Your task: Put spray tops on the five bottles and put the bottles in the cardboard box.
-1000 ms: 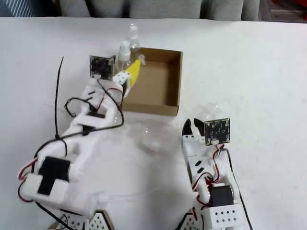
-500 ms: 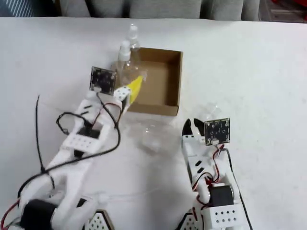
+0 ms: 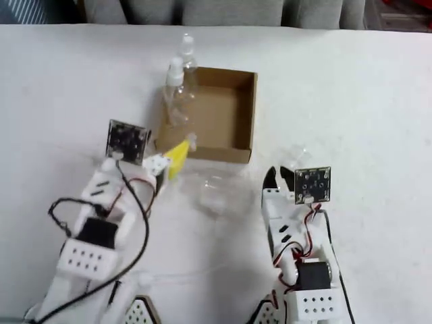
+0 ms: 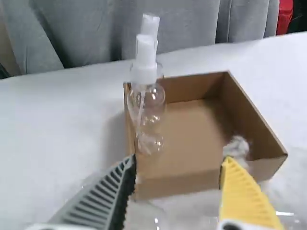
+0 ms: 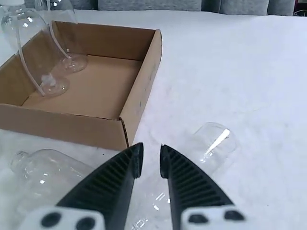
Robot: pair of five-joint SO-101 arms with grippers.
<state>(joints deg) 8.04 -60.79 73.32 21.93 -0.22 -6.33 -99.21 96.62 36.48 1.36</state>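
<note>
The cardboard box [image 3: 233,145] sits mid-table. Two clear bottles with white spray tops stand inside along its left wall, one nearer [image 3: 174,91] [image 4: 144,103] and one behind it [image 3: 187,52] [image 4: 150,24]. My left gripper [image 3: 170,156] [image 4: 176,194] is open and empty, just in front of the box's near left corner. Three uncapped clear bottles lie on the table, one by the box's near left corner, mostly hidden by my left gripper, one in front of the box [image 3: 214,192] [image 5: 41,170] and one to the right [image 3: 297,158] [image 5: 218,139]. My right gripper [image 3: 278,177] [image 5: 149,160] hangs between the last two, shut with only a narrow slit and holding nothing.
A white spray top with a thin tube [image 3: 143,278] lies near the table's front edge, between the arm bases. Grey chair backs [image 3: 223,10] line the far edge. Open white tabletop [image 3: 351,101] stretches to the right of the box.
My left gripper has let go of the nearer capped bottle, which stays standing in the box, and drawn back toward the front. The right arm has shifted only slightly.
</note>
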